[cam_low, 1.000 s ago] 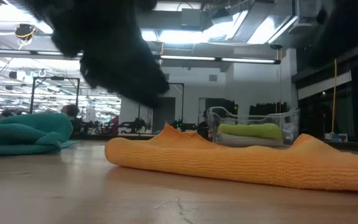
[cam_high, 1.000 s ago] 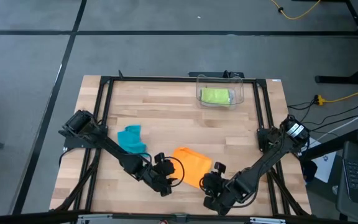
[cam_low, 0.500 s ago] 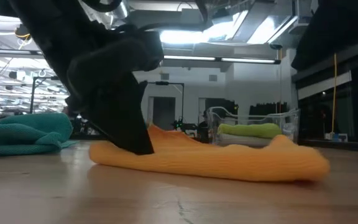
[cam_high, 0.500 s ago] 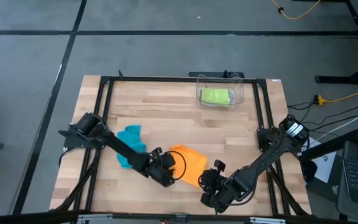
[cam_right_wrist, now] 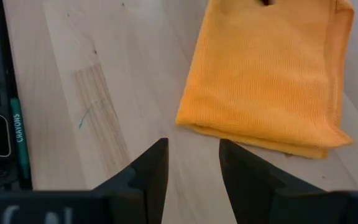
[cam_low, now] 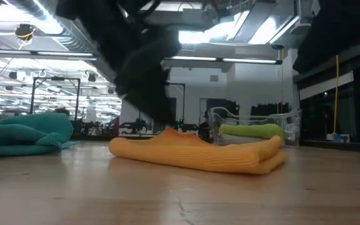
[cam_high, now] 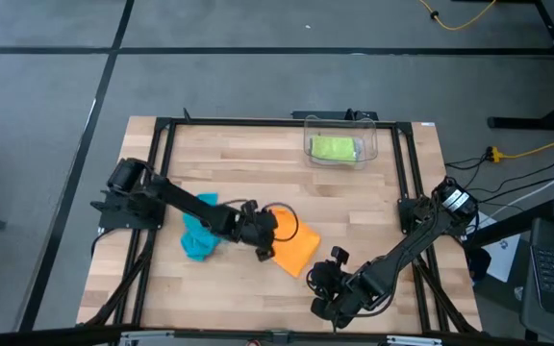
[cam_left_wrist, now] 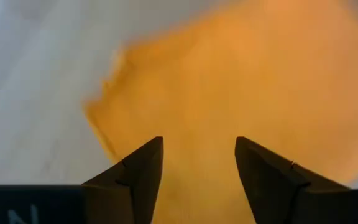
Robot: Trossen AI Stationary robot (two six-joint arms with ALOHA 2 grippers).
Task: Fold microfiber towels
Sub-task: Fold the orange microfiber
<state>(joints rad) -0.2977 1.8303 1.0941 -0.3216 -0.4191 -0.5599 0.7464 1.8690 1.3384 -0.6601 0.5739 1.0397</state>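
Observation:
The orange towel (cam_high: 296, 250) lies folded flat on the table, its layered edges showing in the right wrist view (cam_right_wrist: 272, 74). My left gripper (cam_high: 265, 240) is open at the towel's left corner, slanting down, with orange cloth filling the gap between its fingers (cam_left_wrist: 197, 146). My right gripper (cam_high: 317, 281) hangs open just off the towel's near corner, over bare wood (cam_right_wrist: 191, 149). A teal towel (cam_high: 198, 238) lies crumpled under the left arm. A lime green towel (cam_high: 333, 148) lies folded in the clear bin (cam_high: 373, 144). My left gripper's open fingers come down on the orange towel's top by its left corner (cam_low: 167, 130), slanting from the table's left. No cloth is pinched between them. The towel lies flat on the table. The wrist view does not show the fingertips' own contact.
The black frame rails (cam_high: 162, 173) run along the table's left, right and far edges. Bare wood (cam_high: 258, 173) lies between the towels and the bin. In the low view the teal towel (cam_low: 24, 134) is at the left and the bin (cam_low: 255, 128) is behind the orange towel.
My left gripper has swept from the orange towel's near-left side toward the table's far edge, staying open. The orange towel has slid with it toward the far edge, still flat on the table. My right gripper has kept still.

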